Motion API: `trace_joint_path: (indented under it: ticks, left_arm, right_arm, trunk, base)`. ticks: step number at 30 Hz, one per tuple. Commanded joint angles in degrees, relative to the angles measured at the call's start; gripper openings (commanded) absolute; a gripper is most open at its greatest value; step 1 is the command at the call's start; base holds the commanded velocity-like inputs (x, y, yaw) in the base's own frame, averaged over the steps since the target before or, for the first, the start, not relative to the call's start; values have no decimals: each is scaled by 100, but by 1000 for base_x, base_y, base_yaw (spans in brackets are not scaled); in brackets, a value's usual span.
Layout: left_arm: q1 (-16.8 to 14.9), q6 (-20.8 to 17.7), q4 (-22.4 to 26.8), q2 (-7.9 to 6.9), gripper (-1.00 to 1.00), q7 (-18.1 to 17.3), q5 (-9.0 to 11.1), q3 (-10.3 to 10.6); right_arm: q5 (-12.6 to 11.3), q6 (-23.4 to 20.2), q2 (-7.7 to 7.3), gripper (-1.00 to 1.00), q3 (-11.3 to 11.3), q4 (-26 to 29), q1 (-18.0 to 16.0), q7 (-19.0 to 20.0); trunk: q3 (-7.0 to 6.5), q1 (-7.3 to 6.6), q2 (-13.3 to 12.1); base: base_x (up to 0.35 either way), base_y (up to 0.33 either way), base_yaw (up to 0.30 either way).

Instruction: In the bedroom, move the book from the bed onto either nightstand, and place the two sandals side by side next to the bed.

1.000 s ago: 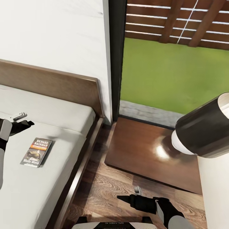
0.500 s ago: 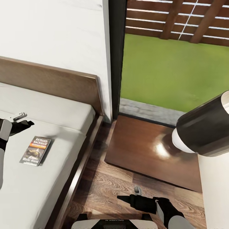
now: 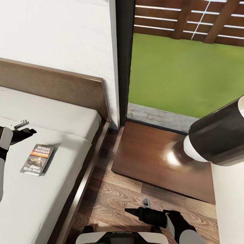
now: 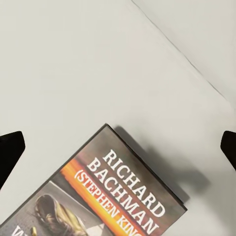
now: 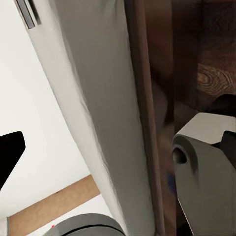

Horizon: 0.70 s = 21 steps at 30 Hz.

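Note:
The book (image 3: 37, 159) lies flat on the pale mattress of the bed (image 3: 51, 112), a dark cover with an orange band and white lettering. My left gripper (image 3: 25, 127) hovers open just above and beyond it. In the left wrist view the book (image 4: 108, 196) sits below the open gripper (image 4: 118, 147), whose dark fingertips (image 4: 10, 152) stand far apart. Over the wood floor between bed and nightstand (image 3: 149, 162), my right gripper (image 3: 137, 207) is open and holds nothing. The sandals are out of view.
A lamp (image 3: 217, 139) with a black shade and white base stands on the nightstand's right part. The dark bed frame (image 3: 84, 183) edges the floor gap. A black-framed window (image 3: 123, 61) looks onto lawn. The right wrist view faces the mattress side (image 5: 88, 123).
The whole picture has shifted slightly, so the camera has moved a little. Both arms, both grippers and the book stay as they were.

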<state>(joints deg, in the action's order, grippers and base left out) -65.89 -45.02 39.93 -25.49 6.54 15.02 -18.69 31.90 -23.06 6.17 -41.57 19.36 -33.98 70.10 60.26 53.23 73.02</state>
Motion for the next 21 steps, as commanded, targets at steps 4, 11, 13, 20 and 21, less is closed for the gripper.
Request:
trace_joint_path:
  ticks: [4,11,13,20,21]
  left_arm:
    - [-2,-24,5,0,100,49,62,-3]
    - [-2,-24,1,0,100,49,62,-3]
    - [-2,-24,-1,0,100,49,62,-3]
    - [-2,-24,3,0,100,49,62,-3]
    - [-2,-24,0,0,100,49,62,-2]
  right_arm:
    - [45,-58,7,100,-50,14,-3,30]
    - [45,-58,7,100,-51,15,-3,30]
    - [45,-57,7,100,-52,15,-3,30]
    - [45,-57,7,100,-52,15,-3,30]
    - [45,-58,7,100,-51,15,-3,30]
  trunk:
    - [60,66,123]
    - [187,220,403]
    - [223,264,484]
    - [277,330,604]
    - [277,330,604]
  base:
    - [0,0,0]
    - [0,0,0]
    - [0,0,0]
    - [0,0,0]
    - [0,0,0]
